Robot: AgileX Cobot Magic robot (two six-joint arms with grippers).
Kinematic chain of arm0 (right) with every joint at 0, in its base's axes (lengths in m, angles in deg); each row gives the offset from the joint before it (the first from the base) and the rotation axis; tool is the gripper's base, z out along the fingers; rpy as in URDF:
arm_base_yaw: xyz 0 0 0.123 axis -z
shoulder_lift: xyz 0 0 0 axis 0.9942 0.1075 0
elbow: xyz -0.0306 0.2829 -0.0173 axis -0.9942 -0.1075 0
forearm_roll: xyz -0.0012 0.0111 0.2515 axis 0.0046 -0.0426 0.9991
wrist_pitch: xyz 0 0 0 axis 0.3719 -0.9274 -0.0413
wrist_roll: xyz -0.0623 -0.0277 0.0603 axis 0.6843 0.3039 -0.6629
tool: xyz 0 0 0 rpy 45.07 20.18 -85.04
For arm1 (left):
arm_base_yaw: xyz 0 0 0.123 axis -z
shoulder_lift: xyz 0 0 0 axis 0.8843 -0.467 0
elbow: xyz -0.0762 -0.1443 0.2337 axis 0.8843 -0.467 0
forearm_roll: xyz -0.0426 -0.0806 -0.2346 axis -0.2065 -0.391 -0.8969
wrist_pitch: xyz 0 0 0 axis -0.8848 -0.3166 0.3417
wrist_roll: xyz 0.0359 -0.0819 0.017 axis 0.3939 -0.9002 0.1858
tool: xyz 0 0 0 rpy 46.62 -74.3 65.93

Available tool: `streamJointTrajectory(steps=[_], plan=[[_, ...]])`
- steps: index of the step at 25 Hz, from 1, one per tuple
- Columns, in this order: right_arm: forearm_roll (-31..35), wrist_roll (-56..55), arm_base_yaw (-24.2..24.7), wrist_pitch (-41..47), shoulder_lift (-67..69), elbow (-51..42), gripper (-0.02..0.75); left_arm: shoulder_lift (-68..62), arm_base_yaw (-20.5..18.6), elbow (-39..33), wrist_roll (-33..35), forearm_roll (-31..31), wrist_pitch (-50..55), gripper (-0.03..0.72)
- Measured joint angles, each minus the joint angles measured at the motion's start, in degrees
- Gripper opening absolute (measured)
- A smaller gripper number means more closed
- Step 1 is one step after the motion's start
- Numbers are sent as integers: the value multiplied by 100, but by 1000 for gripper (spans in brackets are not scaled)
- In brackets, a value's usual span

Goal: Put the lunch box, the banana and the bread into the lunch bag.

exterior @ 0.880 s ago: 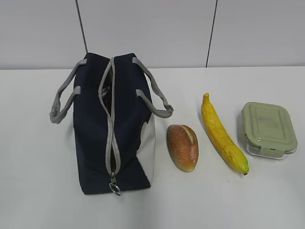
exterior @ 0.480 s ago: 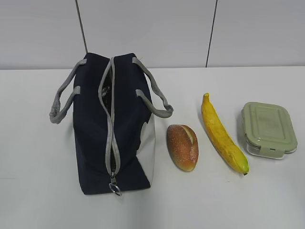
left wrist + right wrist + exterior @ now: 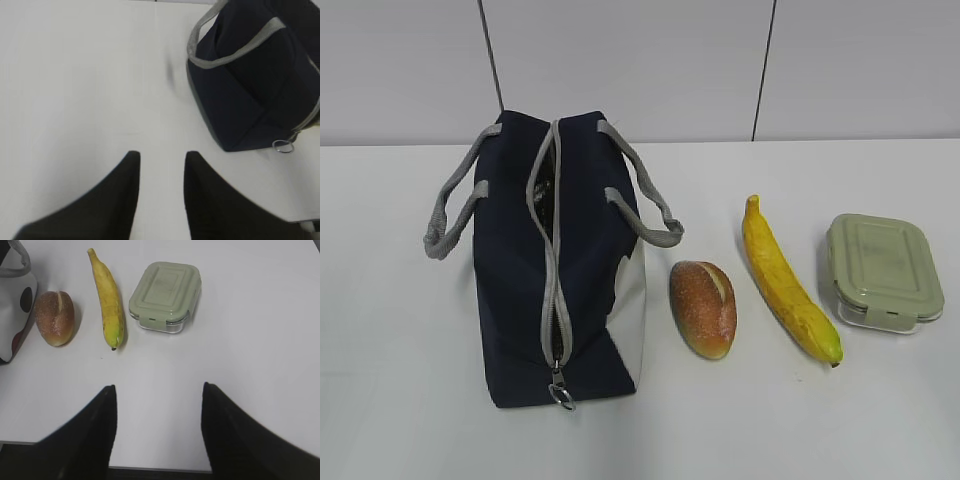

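lunch bag, bread just beside, zipper seemingly part-open

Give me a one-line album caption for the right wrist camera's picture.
Open right gripper hovers above the table facing bread, banana and green-lidded lunch box.

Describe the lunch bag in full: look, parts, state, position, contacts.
The lunch bag is navy-blue fabric with a white side panel and grey webbing handles flopped out to both sides. Its grey zipper runs along the top, gaping at the far end, with the metal ring pull at the near end. It stands on the white table, left of the bread; nothing grips it.
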Motion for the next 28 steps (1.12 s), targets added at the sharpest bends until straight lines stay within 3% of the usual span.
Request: streamJointTrajectory(steps=[5,12,28], plan=[[0,0,0,0,0,0,404,-1229,0,481,0,-477,-202,237],[0,0,0,0,0,0,404,-2826,0,1249,0,-689,-272,239],[0,0,0,0,0,0,404,-5523,76,2580,-4,-1715,-491,246]])
